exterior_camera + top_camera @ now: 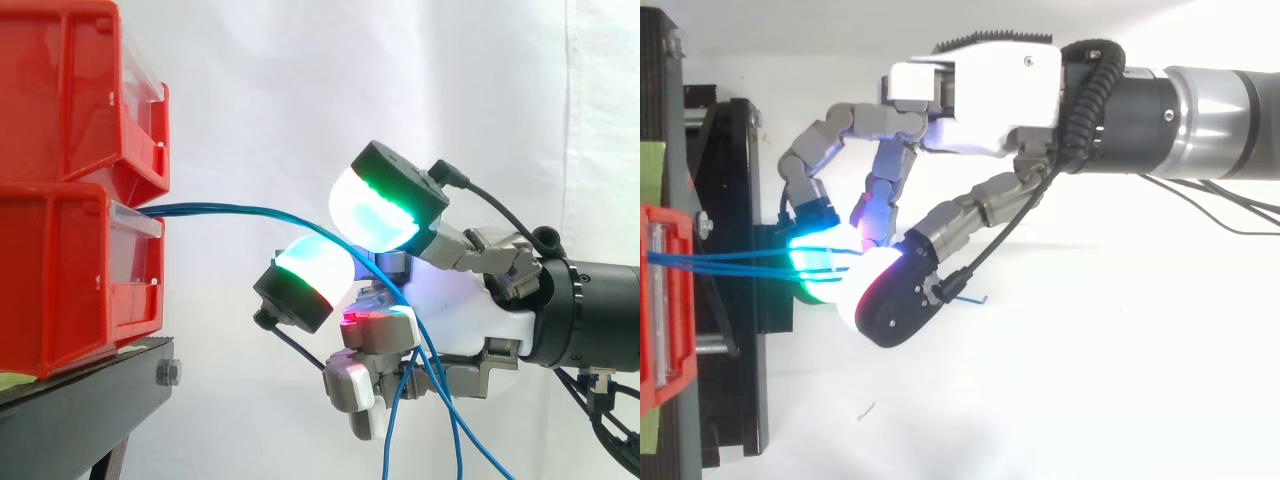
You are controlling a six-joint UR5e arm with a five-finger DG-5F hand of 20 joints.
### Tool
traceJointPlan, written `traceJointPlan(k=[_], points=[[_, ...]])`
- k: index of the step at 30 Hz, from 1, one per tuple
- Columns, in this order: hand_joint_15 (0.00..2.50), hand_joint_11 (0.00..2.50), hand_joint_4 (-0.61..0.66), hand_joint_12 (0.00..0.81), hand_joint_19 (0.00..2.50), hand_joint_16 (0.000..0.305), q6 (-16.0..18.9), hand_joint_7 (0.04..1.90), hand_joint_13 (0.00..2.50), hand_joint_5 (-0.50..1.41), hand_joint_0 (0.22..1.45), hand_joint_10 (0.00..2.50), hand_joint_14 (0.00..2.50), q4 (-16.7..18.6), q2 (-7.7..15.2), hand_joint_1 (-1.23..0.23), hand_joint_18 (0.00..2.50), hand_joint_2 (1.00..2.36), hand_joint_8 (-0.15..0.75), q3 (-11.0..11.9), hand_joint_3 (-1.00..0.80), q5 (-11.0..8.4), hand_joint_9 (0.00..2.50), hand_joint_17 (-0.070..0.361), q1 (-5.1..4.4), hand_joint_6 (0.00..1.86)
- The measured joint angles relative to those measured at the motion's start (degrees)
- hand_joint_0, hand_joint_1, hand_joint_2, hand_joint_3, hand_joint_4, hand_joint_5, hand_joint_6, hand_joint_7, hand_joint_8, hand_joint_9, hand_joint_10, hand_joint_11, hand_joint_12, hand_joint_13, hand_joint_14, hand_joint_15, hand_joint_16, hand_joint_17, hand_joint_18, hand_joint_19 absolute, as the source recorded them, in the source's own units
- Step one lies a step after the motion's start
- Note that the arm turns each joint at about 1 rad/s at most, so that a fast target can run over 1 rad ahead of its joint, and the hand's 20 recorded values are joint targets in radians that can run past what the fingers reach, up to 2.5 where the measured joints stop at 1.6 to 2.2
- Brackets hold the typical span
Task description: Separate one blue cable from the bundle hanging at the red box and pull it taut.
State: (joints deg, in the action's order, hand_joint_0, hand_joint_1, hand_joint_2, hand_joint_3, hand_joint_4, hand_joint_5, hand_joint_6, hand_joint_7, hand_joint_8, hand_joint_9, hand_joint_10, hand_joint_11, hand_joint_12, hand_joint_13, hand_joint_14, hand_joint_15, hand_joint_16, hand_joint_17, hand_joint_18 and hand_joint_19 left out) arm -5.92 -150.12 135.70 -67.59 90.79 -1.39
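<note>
Several thin blue cables (pixel 250 212) come out between the two stacked red bins (pixel 70 280) and arc to the right, slack, into my hand (pixel 460 320). From above, the cables (pixel 730 262) run level from the red bin (pixel 665 300) to my fingertips (pixel 815 265). The hand (pixel 980 100) is curled round the strands. A green-cyan pad (pixel 380 205) sits above them and a cyan-red pad (pixel 310 270) below and to the left. Past the lower fingers the strands drop away (pixel 455 430). Whether one strand is held apart from the others is hidden by the pads.
The red bins stand on a black stand (pixel 80 400) at the left. A white curtain hangs behind. The arm enters from the right, level with the bins.
</note>
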Motion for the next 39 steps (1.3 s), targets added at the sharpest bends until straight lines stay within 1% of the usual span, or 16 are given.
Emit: traceJointPlan(k=[3,6,8,9,10,14,16,20,21,23,26,27,29,34,37,39], points=[[0.66,0.95,0.08,0.358,0.65,0.044,-0.16,1.10,1.08,-0.10,0.48,0.01,0.02,0.06,0.01,-0.60,1.02,1.00,0.316,-0.07,-0.50,0.00,1.34,0.099,0.01,0.83],[0.68,0.95,0.06,0.336,0.69,0.039,-0.30,1.13,1.06,-0.10,0.56,0.02,0.02,0.09,0.00,-0.55,0.97,1.00,0.299,-0.07,-0.50,0.00,1.32,0.088,0.01,0.83],[0.68,0.97,0.02,0.331,0.70,0.038,-0.37,1.13,1.05,-0.10,0.60,0.02,0.02,0.14,0.00,-0.61,0.95,1.00,0.294,-0.13,-0.47,0.01,1.32,0.086,0.01,0.83],[0.68,0.96,0.04,0.360,0.66,0.043,-0.42,1.12,1.07,-0.10,0.59,0.02,0.02,0.23,0.01,-0.65,1.00,1.01,0.321,-0.29,-0.35,-0.02,1.34,0.098,0.01,0.83],[0.66,0.95,0.05,0.379,0.62,0.048,-0.43,1.10,1.09,-0.10,0.58,0.01,0.02,0.29,0.00,-0.67,1.04,1.01,0.336,-0.36,-0.27,-0.04,1.34,0.107,0.02,0.84],[0.65,0.95,0.05,0.403,0.59,0.053,-0.48,1.10,1.10,-0.12,0.58,0.01,0.02,1.02,0.00,-0.75,1.09,1.01,0.363,-0.77,-0.16,-0.14,1.32,0.119,-0.09,0.86],[0.65,0.96,0.03,0.391,0.60,0.051,-0.49,1.08,1.08,-0.13,0.59,0.01,0.02,1.43,0.00,-0.79,1.07,1.01,0.351,-1.01,-0.13,-0.20,1.29,0.115,-0.15,0.88],[0.65,0.99,-0.05,0.364,0.62,0.044,-0.49,1.11,0.99,-0.15,0.63,0.01,0.02,1.90,0.00,-0.87,0.97,1.01,0.307,-1.26,-0.17,-0.25,1.20,0.100,-0.25,0.89],[0.65,0.99,-0.08,0.341,0.61,0.041,-0.49,1.22,0.92,-0.15,0.67,0.01,0.02,2.01,0.00,-0.90,0.90,1.02,0.282,-1.28,-0.20,-0.27,1.17,0.092,-0.25,0.89],[0.63,0.99,-0.12,0.344,0.58,0.041,-0.49,1.22,0.89,-0.16,0.72,0.02,0.02,2.10,0.00,-0.94,0.85,1.01,0.271,-1.29,-0.30,-0.28,1.14,0.093,-0.26,0.90],[0.62,0.97,-0.16,0.341,0.55,0.041,-0.49,1.12,0.85,-0.16,0.76,0.02,0.02,2.05,0.00,-0.91,0.82,1.00,0.260,-1.33,-0.48,-0.30,1.11,0.093,-0.26,0.91],[0.62,0.97,-0.16,0.341,0.54,0.041,-0.49,1.13,0.85,-0.16,0.77,0.01,0.02,2.01,0.00,-0.92,0.82,1.00,0.261,-1.36,-0.50,-0.32,1.11,0.092,-0.24,0.92],[0.60,0.97,-0.18,0.342,0.53,0.041,-0.49,1.17,0.85,-0.15,0.77,0.01,0.02,1.97,0.00,-0.93,0.82,1.00,0.261,-1.38,-0.50,-0.31,1.11,0.092,-0.19,0.92],[0.60,0.98,-0.18,0.340,0.53,0.040,-0.49,1.18,0.85,-0.15,0.75,0.02,0.02,1.88,0.00,-0.95,0.82,1.00,0.267,-1.40,-0.50,-0.30,1.10,0.090,-0.05,0.92],[0.61,0.97,-0.16,0.340,0.54,0.040,-0.49,1.18,0.85,-0.15,0.73,0.02,0.02,1.86,0.00,-0.97,0.83,1.00,0.264,-1.42,-0.50,-0.28,1.11,0.090,0.00,0.92],[0.62,0.98,-0.12,0.339,0.55,0.040,-0.49,1.13,0.86,-0.14,0.69,0.01,0.02,1.93,0.00,-0.98,0.83,1.00,0.264,-1.61,-0.50,-0.28,1.11,0.090,0.04,0.92]])
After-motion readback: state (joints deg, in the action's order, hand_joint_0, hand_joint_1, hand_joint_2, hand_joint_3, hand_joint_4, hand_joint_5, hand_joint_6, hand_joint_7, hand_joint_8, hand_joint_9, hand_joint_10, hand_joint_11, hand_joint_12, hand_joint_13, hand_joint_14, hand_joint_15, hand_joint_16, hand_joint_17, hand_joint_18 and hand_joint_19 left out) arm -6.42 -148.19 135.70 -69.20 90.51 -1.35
